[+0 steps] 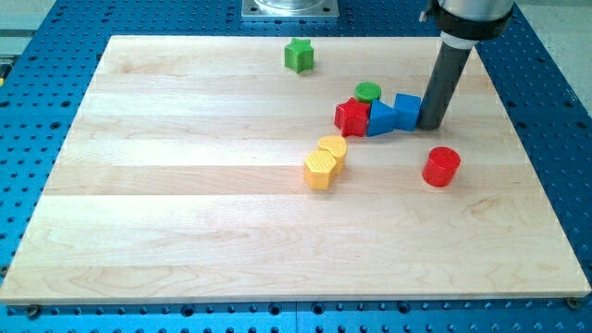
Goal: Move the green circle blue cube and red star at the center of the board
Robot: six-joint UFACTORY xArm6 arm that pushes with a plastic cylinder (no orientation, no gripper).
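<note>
Green circle (368, 91) just behind red star (351, 117)

You can see the green circle (368, 91) sitting behind the red star (351, 117). The blue cube (408, 110) sits near them, toward the view's right.

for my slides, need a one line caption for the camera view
My tip presses the blue cube from the view's right, in a cluster with a blue block, red star and green circle.
</note>
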